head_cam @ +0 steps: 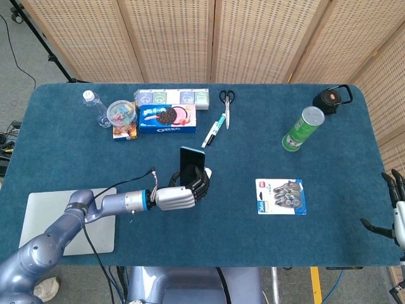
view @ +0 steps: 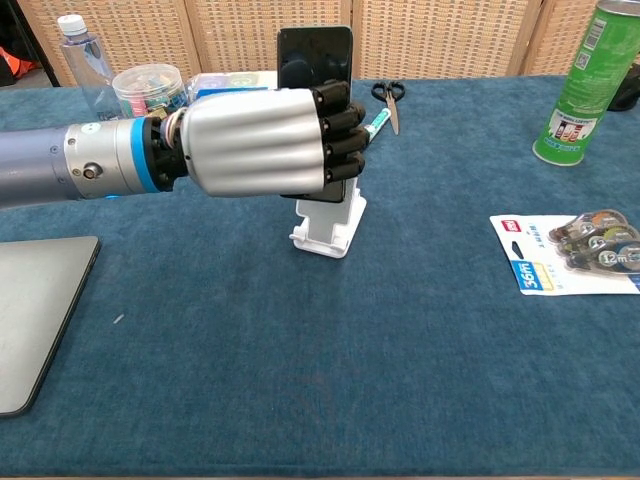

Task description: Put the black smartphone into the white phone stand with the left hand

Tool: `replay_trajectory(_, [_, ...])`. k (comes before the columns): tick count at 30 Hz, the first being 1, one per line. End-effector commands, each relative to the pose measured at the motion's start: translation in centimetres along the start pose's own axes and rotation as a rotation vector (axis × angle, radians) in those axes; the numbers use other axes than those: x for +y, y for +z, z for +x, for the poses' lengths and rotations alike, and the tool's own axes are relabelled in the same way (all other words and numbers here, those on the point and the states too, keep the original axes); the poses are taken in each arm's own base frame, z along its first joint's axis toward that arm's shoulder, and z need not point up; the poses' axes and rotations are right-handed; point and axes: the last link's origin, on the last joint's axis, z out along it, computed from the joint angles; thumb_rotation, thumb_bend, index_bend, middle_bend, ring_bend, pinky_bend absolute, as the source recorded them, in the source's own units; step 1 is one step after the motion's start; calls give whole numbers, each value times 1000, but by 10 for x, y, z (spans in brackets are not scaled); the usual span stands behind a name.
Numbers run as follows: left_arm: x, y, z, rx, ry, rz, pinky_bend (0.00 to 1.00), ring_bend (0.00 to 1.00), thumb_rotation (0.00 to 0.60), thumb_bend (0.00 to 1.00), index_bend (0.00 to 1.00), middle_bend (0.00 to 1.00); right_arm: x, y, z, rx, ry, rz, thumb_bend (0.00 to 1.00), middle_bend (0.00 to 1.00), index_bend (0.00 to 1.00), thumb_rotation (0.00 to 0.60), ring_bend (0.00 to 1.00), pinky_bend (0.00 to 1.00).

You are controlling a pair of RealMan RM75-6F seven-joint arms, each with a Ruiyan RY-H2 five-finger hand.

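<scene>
My left hand [view: 270, 143] [head_cam: 180, 195] grips the black smartphone [view: 314, 58] [head_cam: 192, 160] upright, its top edge rising above the fingers. The hand hangs directly over the white phone stand [view: 328, 226], hiding the stand's back plate; only its base and lower part show in the chest view. In the head view a sliver of the stand [head_cam: 207, 173] peeks out beside the phone. Whether the phone touches the stand is hidden by the fingers. My right hand [head_cam: 393, 209] stays at the table's far right edge, fingers spread, holding nothing.
A grey laptop [head_cam: 63, 221] lies at front left. Behind the stand are a marker [head_cam: 213, 130], scissors [head_cam: 226, 104], an Oreo box [head_cam: 167, 119], a candy jar [head_cam: 121, 113] and a bottle [head_cam: 93, 106]. A green can [head_cam: 302, 129] and a blister pack [head_cam: 281, 196] sit to the right.
</scene>
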Motion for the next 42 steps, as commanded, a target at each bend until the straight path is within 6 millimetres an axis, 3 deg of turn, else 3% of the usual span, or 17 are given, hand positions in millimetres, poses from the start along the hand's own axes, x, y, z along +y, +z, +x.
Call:
replay_trajectory(1, [7, 6, -2, -25, 28, -8, 419, 381, 600, 0, 536, 425, 0, 0, 0, -3, 3, 1, 0, 0, 0, 600, 0, 0])
replay_trajectory(12, [23, 22, -3, -41, 83, -50, 419, 381, 600, 0, 536, 417, 4, 1, 5, -1, 26, -2, 0, 0, 0, 600, 0, 0])
replay_trajectory(42, [47, 27, 4, -89, 95, -24, 419, 381, 600, 0, 525, 344, 5, -2, 9, -2, 50, 1, 0, 0, 0, 600, 0, 0])
